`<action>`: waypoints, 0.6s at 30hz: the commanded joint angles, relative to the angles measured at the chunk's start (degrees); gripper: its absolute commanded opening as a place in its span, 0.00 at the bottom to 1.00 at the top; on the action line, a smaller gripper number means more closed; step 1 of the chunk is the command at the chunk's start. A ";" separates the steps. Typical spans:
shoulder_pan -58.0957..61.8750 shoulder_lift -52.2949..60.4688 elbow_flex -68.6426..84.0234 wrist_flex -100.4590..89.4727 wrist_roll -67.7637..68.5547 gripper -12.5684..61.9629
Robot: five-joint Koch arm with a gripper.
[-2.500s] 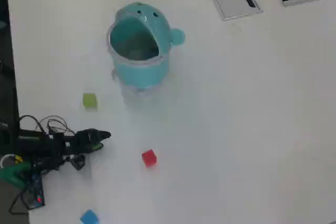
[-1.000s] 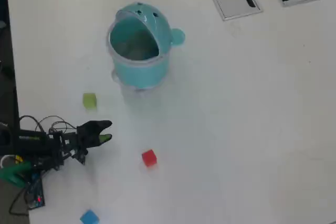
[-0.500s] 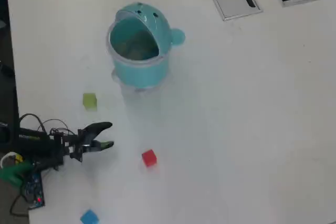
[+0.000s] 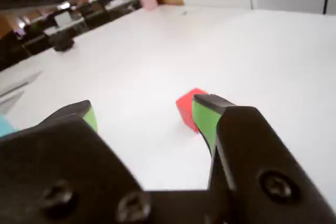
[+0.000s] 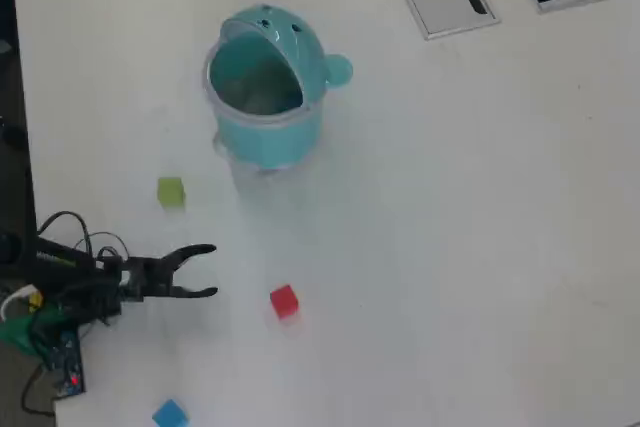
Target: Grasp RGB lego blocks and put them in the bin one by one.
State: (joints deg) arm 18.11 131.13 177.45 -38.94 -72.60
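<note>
Change since the earlier overhead pictures: the gripper (image 5: 212,270), which was already part open a couple of seconds ago, has turned, its two tips now seen forking apart; the opening has stayed about the same. The arm has also settled slightly lower in the overhead view and nearer the red block. Blocks and bin lie where they lay before.

Arm: stretched low along the left edge of the white table (image 5: 460,227), reaching rightward in the overhead view, loose black cables looped behind it over a small circuit board with a red light (image 5: 66,372).

Gripper, wrist view (image 4: 142,109): two black jaws with green pads (image 4: 205,119), well apart, nothing between them but bare tabletop.

Red block (image 5: 284,302): on the table to the right of the gripper and a little lower in the overhead view, apart from both tips. In the wrist view (image 4: 188,108) it sits just beyond the right-hand pad, partly hidden by it.

Yellow-green block (image 5: 171,192): on the table above the gripper in the overhead view, between arm and bin.

Blue block (image 5: 170,414): at the bottom edge of the overhead view, below the arm.

Bin (image 5: 266,87): teal, domed hood, round side knob, upright near the top centre, well apart from the gripper; its inside looks empty
</note>
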 commanded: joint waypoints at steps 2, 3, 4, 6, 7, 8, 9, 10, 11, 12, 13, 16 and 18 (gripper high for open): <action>0.70 3.52 -0.88 -3.78 -5.01 0.61; 0.70 3.52 -1.49 -3.16 -6.50 0.61; 0.53 3.43 -2.20 -1.76 -8.09 0.61; -0.09 3.25 -4.48 2.20 -10.20 0.61; -0.70 3.25 -5.45 3.52 -11.16 0.61; -1.23 3.08 -6.33 4.66 -12.04 0.60; -1.85 2.99 -6.94 5.27 -12.48 0.60; -2.64 2.81 -7.47 6.15 -13.10 0.60; -3.34 2.81 -7.56 7.03 -14.15 0.60; -3.96 2.55 -7.91 7.47 -15.38 0.60; -4.39 1.76 -8.88 7.82 -16.44 0.60; -4.48 -2.20 -14.15 10.11 -19.25 0.58; -3.87 -5.63 -17.23 10.46 -19.86 0.59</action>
State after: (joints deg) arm 14.06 126.65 164.44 -28.21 -90.53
